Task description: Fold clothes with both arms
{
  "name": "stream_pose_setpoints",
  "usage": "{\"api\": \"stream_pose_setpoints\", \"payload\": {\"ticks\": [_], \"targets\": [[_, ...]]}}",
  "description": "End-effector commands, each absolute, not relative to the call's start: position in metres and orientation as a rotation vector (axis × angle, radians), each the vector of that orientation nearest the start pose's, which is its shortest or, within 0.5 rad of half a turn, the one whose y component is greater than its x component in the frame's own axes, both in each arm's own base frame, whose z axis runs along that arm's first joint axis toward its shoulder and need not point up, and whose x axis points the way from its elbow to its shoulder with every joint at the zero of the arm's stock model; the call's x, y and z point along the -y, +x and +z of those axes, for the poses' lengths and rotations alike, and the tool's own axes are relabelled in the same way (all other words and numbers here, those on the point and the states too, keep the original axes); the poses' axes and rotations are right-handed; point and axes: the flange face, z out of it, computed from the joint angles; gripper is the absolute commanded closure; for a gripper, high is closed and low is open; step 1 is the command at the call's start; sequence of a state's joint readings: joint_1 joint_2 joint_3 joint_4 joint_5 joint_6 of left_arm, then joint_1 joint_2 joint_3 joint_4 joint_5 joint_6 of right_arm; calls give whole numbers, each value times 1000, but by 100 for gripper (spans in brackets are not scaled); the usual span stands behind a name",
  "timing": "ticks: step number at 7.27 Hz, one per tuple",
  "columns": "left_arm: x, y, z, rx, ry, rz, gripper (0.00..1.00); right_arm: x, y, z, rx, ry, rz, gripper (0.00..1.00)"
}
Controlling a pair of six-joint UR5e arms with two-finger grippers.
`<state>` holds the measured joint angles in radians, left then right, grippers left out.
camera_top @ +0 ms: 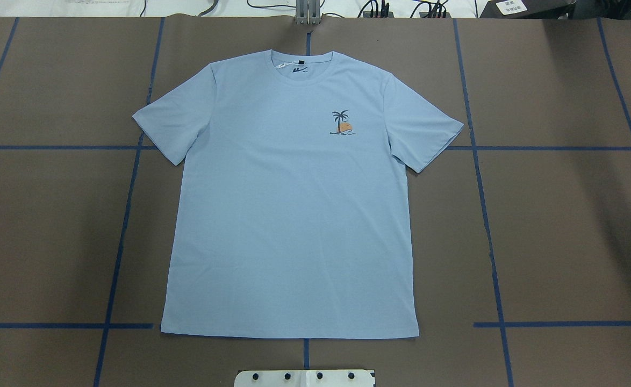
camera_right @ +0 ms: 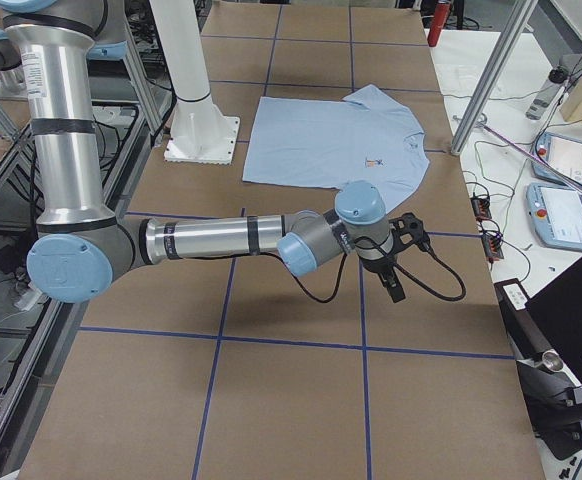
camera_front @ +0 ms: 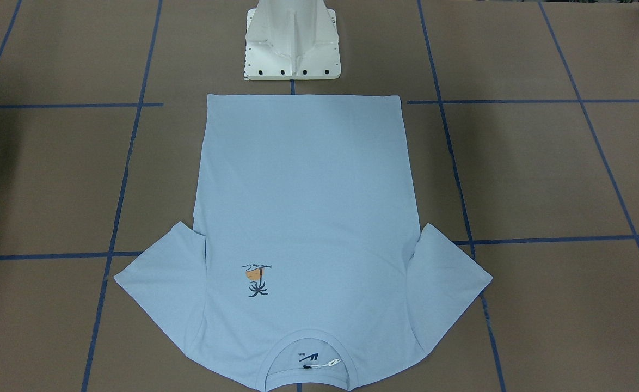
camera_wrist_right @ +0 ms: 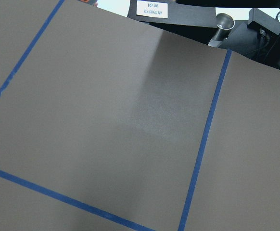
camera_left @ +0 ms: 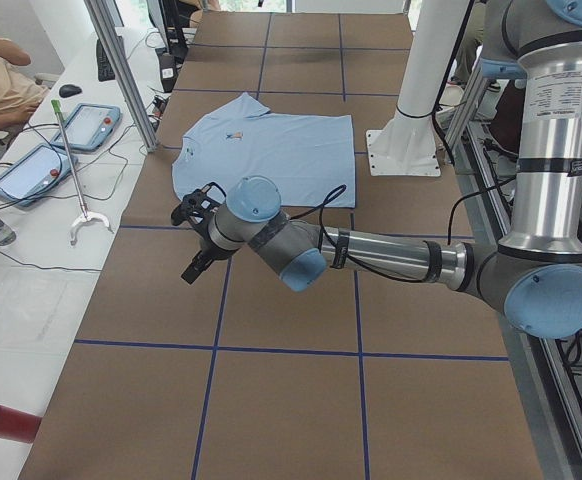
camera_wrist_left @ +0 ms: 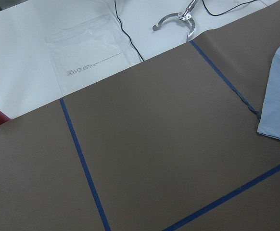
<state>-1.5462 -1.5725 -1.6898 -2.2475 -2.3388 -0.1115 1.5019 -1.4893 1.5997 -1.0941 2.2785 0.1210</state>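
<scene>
one light blue t-shirt is laid flat and face up in the middle of the table, its hem towards the white pedestal base and its collar towards the far edge. no fold is seen in it yet, so the step in hand is judged to be the first reach and grasp.

the left arm and the right arm are held low over bare table, one at each end and both well apart from the shirt. their jaws are shown only in the side views, and it cannot be told how far open they are; nothing is seen held in them.

for a clean fold, matching points on one side should be pinched, one by each arm. both layers should be taken, the edge lifted level and kept taut, and then laid over without the body being dragged.

counted: one t-shirt, two sleeves, one chest print, two arms, one base.
</scene>
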Motion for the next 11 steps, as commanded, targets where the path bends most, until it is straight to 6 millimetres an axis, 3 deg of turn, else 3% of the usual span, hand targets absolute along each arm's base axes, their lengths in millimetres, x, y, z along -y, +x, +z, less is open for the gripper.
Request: {"api": "stream_pose_setpoints", "payload": {"ticks": [1,2,3,4,5,6,7,8,11], "targets": [[511,-52,520,-775,702,226,0,569,7,522,818,438,23,0],[510,-52,521,-774,700,224,0,584,-23,499,860,398,100,0],[510,-52,521,-775,702,226,0,602,-67,467,859,399,147,1],[508,-52,520,-775,703,224,0,612,-129,437,856,395,197,3],[507,-52,519,-775,704,224,0,607,-207,419,836,438,235,7],[507,-52,521,-775,702,224,0,586,-282,416,830,493,274,12],[507,-52,522,-775,701,224,0,585,-320,410,831,499,269,19],[507,-52,522,-774,700,224,0,581,-335,418,825,482,252,23],[507,-52,521,-774,703,226,0,582,-353,444,808,458,240,34]]}}
